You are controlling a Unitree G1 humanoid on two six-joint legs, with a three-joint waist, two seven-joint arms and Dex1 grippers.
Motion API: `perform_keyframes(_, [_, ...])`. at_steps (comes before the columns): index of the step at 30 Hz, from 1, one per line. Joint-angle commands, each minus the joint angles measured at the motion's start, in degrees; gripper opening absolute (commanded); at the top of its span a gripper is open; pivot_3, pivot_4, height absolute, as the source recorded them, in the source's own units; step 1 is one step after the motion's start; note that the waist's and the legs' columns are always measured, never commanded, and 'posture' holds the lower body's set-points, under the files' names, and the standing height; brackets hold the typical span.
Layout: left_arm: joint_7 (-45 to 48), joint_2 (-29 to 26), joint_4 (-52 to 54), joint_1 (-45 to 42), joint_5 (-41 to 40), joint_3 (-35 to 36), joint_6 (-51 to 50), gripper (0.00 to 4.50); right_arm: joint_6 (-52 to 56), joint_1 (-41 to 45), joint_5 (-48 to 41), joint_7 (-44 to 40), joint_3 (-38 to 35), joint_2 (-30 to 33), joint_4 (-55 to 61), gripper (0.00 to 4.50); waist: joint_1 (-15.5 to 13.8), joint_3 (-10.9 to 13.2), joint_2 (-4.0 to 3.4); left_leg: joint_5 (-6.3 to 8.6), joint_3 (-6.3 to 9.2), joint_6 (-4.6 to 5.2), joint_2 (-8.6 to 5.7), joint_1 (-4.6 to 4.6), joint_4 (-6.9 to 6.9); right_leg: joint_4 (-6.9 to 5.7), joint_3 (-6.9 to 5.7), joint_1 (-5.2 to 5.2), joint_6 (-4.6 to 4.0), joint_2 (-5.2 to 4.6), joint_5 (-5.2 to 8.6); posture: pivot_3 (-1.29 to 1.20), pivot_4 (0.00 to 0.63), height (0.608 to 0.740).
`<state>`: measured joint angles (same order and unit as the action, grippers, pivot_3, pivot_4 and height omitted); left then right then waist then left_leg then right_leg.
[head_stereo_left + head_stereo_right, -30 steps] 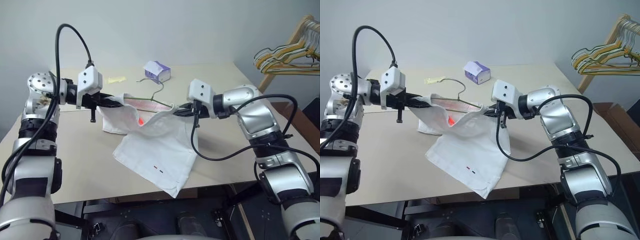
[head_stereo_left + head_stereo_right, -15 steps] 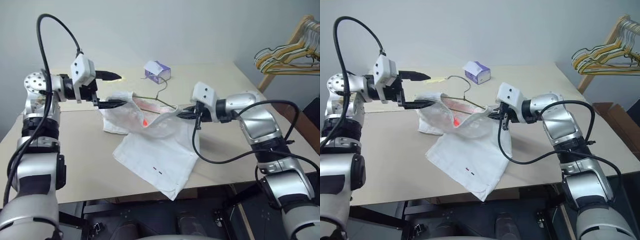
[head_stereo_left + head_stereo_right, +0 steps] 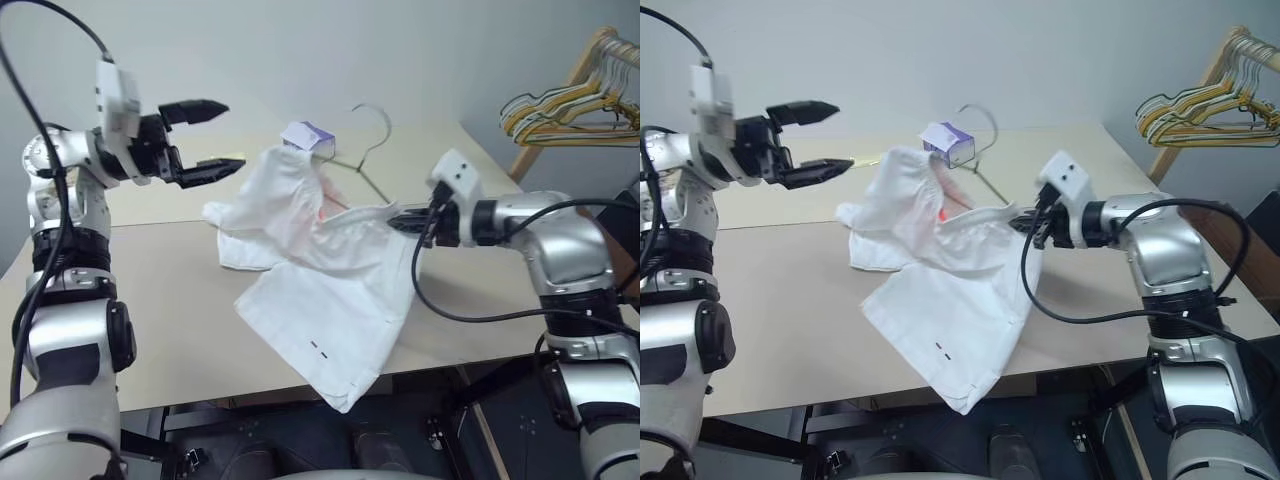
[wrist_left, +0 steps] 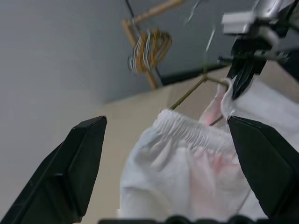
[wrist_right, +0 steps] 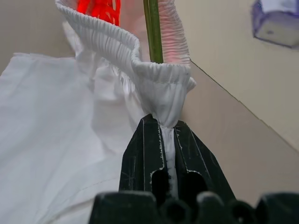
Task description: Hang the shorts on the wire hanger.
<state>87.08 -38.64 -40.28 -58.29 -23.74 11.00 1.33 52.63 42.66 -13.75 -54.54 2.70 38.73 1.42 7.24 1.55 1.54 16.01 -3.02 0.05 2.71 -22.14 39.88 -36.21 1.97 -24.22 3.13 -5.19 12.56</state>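
Observation:
The white shorts [image 3: 320,280] lie partly on the table, their gathered waistband [image 5: 117,42] lifted. My right gripper [image 3: 393,218] is shut on the waistband's right end [image 5: 164,100]. The thin wire hanger [image 3: 368,128] runs into the waistband opening [image 5: 153,32], and its hook stands up behind the shorts. My left gripper [image 3: 235,134] is open, in the air up and to the left of the shorts, touching nothing. In the left wrist view its fingers [image 4: 79,158] frame the waistband [image 4: 191,133] from a distance.
A small purple-and-white tissue box [image 3: 310,138] sits on the beige table [image 3: 150,300] behind the shorts. A bunch of yellow, white and green hangers [image 3: 565,100] hangs on a wooden rack at the far right. One leg of the shorts [image 3: 345,385] droops over the table's front edge.
My left gripper opened, let go of the waistband and rose away to the left. My right gripper carried its end of the waistband to the right, and the hanger's hook tipped upright.

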Motion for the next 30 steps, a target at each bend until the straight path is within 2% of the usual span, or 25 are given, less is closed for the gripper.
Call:
perform_keyframes(1, [0.16,1.07,8.85,4.56,-6.25,2.23,-6.27,4.46,13.59,-0.54,-1.3,7.66,-6.78,1.45,7.94,0.0,0.07,-0.01,-0.02,0.0,-0.01,0.0,0.0,0.04,0.0,0.02,0.02,0.01,0.0,0.01,0.0,-0.12,0.0,0.74])
perform_keyframes(6, [-4.57,3.48,19.03,11.69,-7.97,1.8,-9.34,4.46,32.87,-1.06,0.47,17.0,-12.04,3.12,14.17,0.0,0.12,-0.01,-0.02,0.0,-0.03,0.0,0.0,0.12,0.01,0.06,0.07,0.02,-0.01,0.01,0.01,-0.15,0.0,0.74])
perform_keyframes(9, [-7.46,5.56,23.43,14.52,-8.99,1.54,-11.0,4.46,39.4,-0.47,2.97,24.13,-17.68,1.77,15.03,0.0,0.13,-0.01,-0.02,0.0,-0.05,0.0,-0.01,0.1,0.0,0.11,0.1,0.02,-0.01,0.0,0.01,-0.18,0.0,0.74])
perform_keyframes(13, [-10.66,7.6,27.42,16.66,-9.81,1.14,-12.49,4.46,39.87,-1.09,5.23,34.14,-24.08,-2.22,14.59,0.0,0.92,-0.02,-0.02,0.0,-0.06,0.0,-0.06,0.11,0.0,0.13,0.13,0.03,-0.01,-0.04,0.0,-0.22,0.0,0.74])
perform_keyframes(18, [-12.22,8.79,29.61,17.42,-10.54,0.89,-13.56,4.46,39.87,3.69,13.56,48.85,-37.38,-14.34,14.67,0.0,3.4,-0.18,-0.24,0.0,-0.04,0.01,-0.1,0.13,-0.02,0.12,0.22,0.04,0.01,-0.07,0.0,-0.24,0.0,0.74])
perform_keyframes(22, [-12.7,9.68,30.85,17.12,-12.02,0.62,-14.67,4.46,39.87,5.94,23.74,58.19,-39.43,-18.74,16.33,0.0,5.05,-0.35,-0.54,0.01,0.05,0.01,-0.12,0.15,-0.04,0.1,0.29,0.03,0.04,-0.09,-0.01,-0.24,0.0,0.74])
perform_keyframes(30, [-14.16,9.98,32.35,17.81,-11.25,-0.48,-14.4,4.46,39.87,14.16,30.46,63.48,-40.37,-16.18,10.51,0.0,8.01,-0.43,-0.81,0.02,0.33,0.03,-0.18,0.42,-0.1,0.09,0.46,0.2,0.08,-0.11,-0.01,-0.23,0.0,0.74])
